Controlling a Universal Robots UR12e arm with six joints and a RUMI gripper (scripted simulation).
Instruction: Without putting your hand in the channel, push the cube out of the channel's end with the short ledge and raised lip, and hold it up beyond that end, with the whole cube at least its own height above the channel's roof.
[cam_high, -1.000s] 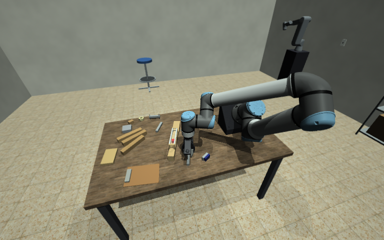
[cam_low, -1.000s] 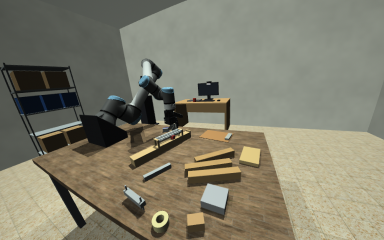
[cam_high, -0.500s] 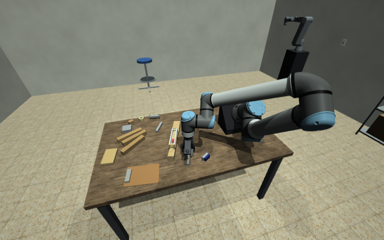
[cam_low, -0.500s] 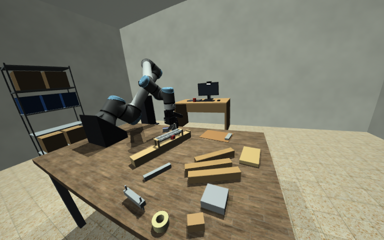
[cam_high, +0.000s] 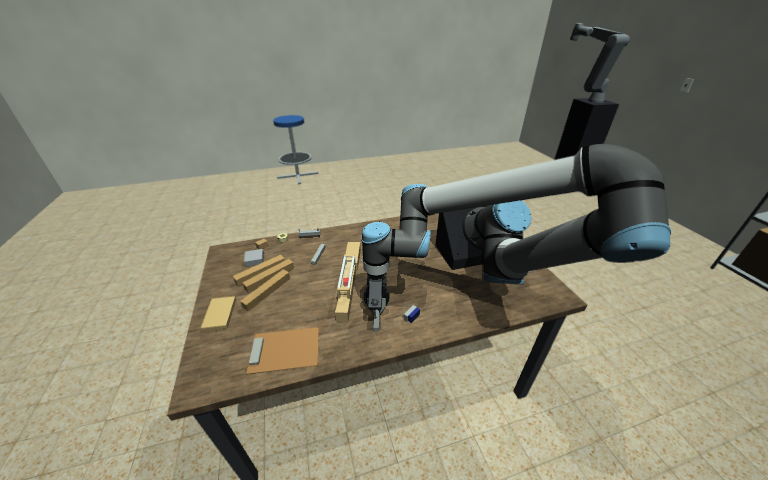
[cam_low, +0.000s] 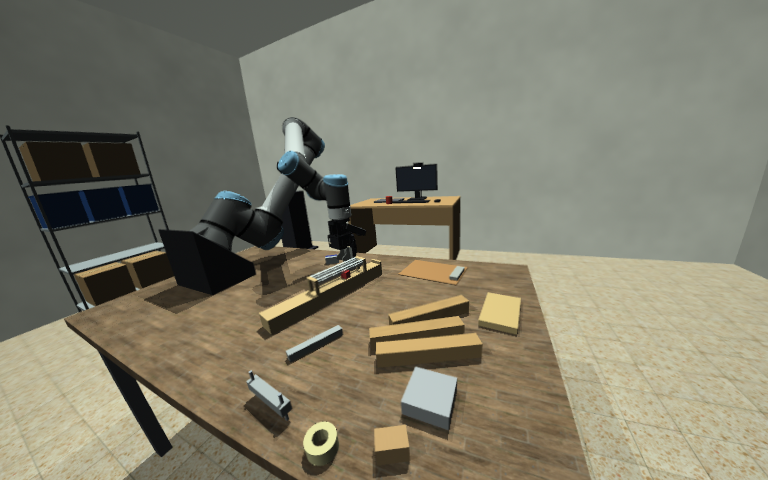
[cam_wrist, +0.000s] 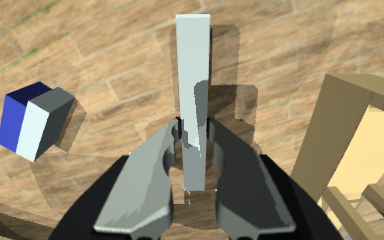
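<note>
The arm reaches down over the worktop (cam_high: 294, 390) with its gripper (cam_wrist: 192, 131) pointed at the boards, and the jaws are pinched onto a pale grey bar (cam_wrist: 193, 75), gripping it near 1 end so most of its length sticks out ahead of them. The bar lies just beside the long tan channel (cam_high: 345, 283), roughly parallel to it and not touching it. Inside that channel sits the red cube (cam_high: 345, 280), visible through the slatted roof about midway along. A small blue, white and grey block (cam_wrist: 31, 120) rests on the wood on the bar's other side, apart from it. Further off on the same worktop lie 3 tan beams (cam_low: 427, 333), a flat orange sheet (cam_high: 288, 348) and a cream ring (cam_low: 320, 443).
</note>
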